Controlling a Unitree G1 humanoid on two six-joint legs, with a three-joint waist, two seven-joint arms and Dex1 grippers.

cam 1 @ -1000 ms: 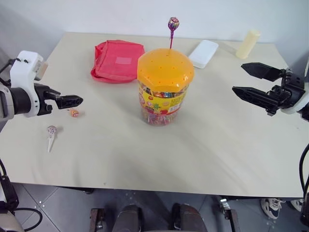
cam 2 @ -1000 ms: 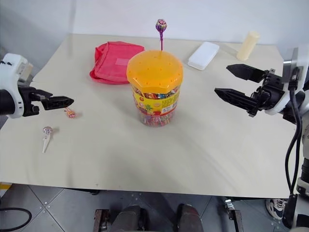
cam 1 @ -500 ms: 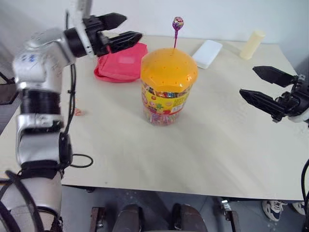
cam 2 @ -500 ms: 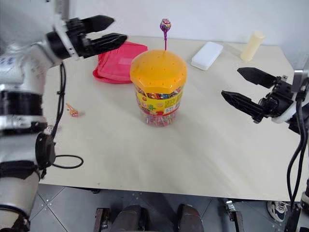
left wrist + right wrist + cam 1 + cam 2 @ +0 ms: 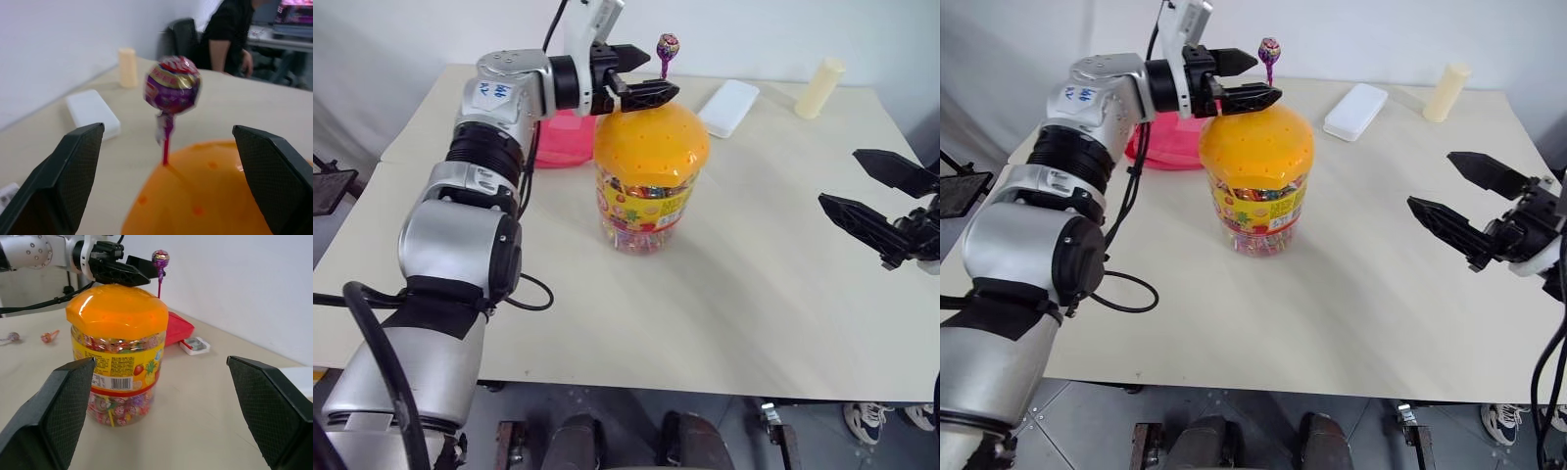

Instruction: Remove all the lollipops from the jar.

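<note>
1. The jar stands upright near the middle of the table, orange lid on. One purple lollipop stands upright with its stick in a hole on the far side of the lid.
2. Two more lollipops lie flat on the table, well apart from the jar: an orange one and a purplish one. Judged from this, one lollipop remains to be pulled.
3. The left pincer hangs level over the lid, its fingers spread wide. In the left wrist view the lollipop head sits between the two fingers and touches neither.
4. The right pincer hangs over the table well to the right of the jar, fingers spread, holding nothing.
5. Risk: the stick is thin. A close not centred on it could push the lollipop sideways or miss it.
6. Risk: closing on the wrapped head and not the stick may let it slip out on the pull.
7. Risk: the lower left finger is just above the lid. A dip could knock the jar, which nothing steadies.
8. Risk: a slanted pull could drag the jar toward the red pouch behind it.
</note>
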